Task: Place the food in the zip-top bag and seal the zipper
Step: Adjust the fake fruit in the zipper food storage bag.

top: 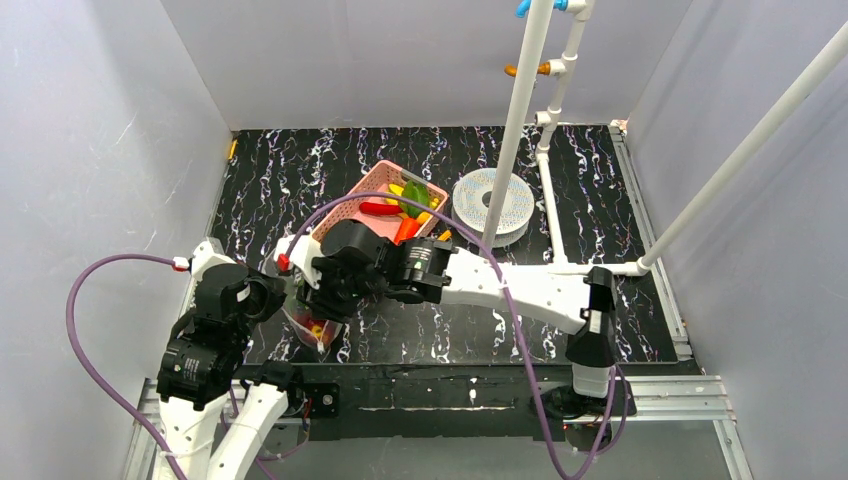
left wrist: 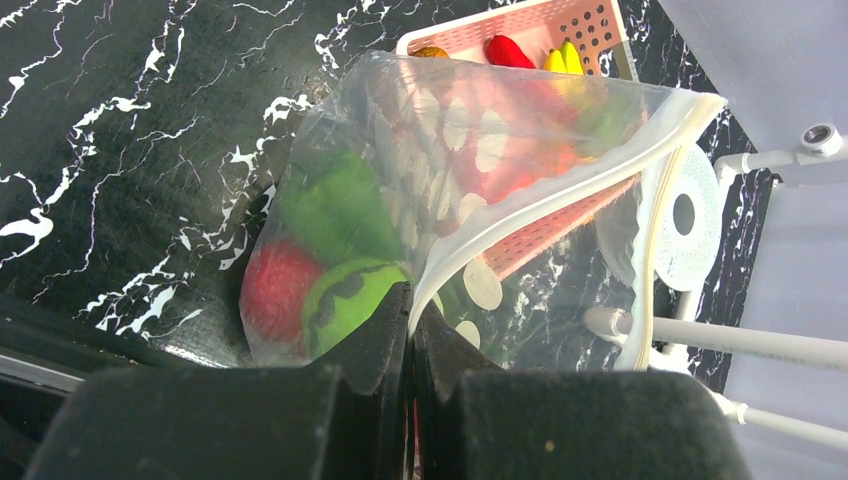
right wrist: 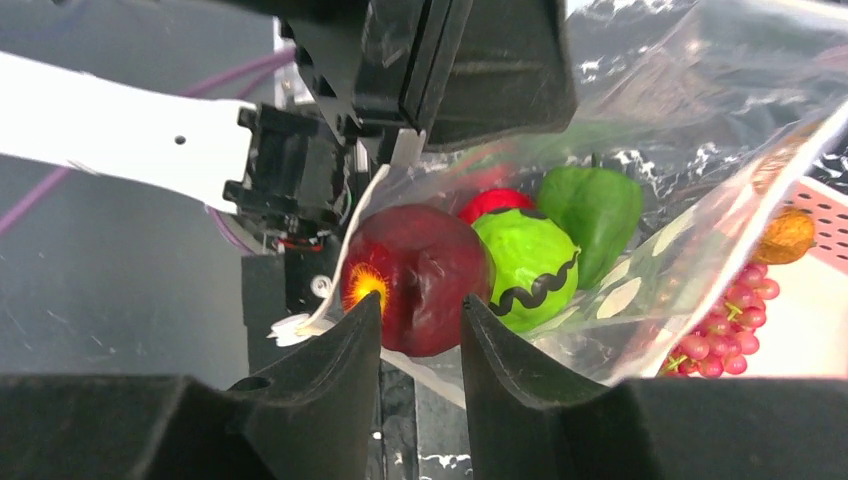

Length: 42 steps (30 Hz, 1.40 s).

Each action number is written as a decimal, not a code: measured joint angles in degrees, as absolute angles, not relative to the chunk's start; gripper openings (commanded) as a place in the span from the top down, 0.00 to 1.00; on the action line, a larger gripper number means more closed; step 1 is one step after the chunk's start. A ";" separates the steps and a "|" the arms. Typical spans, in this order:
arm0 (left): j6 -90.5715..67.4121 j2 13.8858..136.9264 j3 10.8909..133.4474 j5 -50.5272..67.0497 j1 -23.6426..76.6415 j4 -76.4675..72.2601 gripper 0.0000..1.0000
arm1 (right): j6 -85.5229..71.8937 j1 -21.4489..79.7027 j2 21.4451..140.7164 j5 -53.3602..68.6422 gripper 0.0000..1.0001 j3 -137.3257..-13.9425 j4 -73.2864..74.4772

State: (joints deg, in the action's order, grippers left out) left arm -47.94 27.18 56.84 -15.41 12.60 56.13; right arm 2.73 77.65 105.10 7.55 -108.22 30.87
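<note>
The zip-top bag [left wrist: 450,150], clear with white dots, hangs by its mouth edge. My left gripper [left wrist: 412,310] is shut on the zipper [left wrist: 560,190] strip there. Inside the bag lie a green striped ball [left wrist: 345,295], a red fruit [left wrist: 275,290] and a green pepper [left wrist: 335,205]. A dark red apple [right wrist: 420,275] sits in the bag's mouth beside the striped ball [right wrist: 525,265]. My right gripper [right wrist: 420,305] is just short of the apple, jaws part shut. In the top view the right gripper [top: 325,290] hovers over the bag [top: 315,328].
The pink basket [top: 370,190] behind the bag holds more food, including red-pink grapes [right wrist: 720,325], a brown-orange fruit [right wrist: 785,235] and a red chili [top: 380,208]. A white spool [top: 490,205] and a white pipe frame [top: 550,190] stand to the right of it.
</note>
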 measured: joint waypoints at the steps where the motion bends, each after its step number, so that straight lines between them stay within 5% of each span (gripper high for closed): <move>1: -47.93 27.18 56.84 -15.36 12.60 56.12 1.00 | 3.64 77.65 105.89 7.85 0.58 -108.62 31.70; 16: -47.55 26.81 56.84 -14.95 12.60 56.12 1.00 | 9.02 77.76 111.08 9.83 0.53 -112.85 37.00; 25: -47.56 26.81 56.84 -14.15 12.60 56.16 1.00 | 5.96 77.62 113.66 -9.68 0.48 -114.18 30.62; 31: -47.57 26.79 56.73 -13.66 12.60 56.19 1.00 | 3.09 75.03 119.62 -21.92 0.32 -122.43 26.56; 42: -46.20 26.96 56.73 -13.82 12.60 56.96 1.00 | -1.63 74.41 113.68 -17.61 0.23 -122.64 27.13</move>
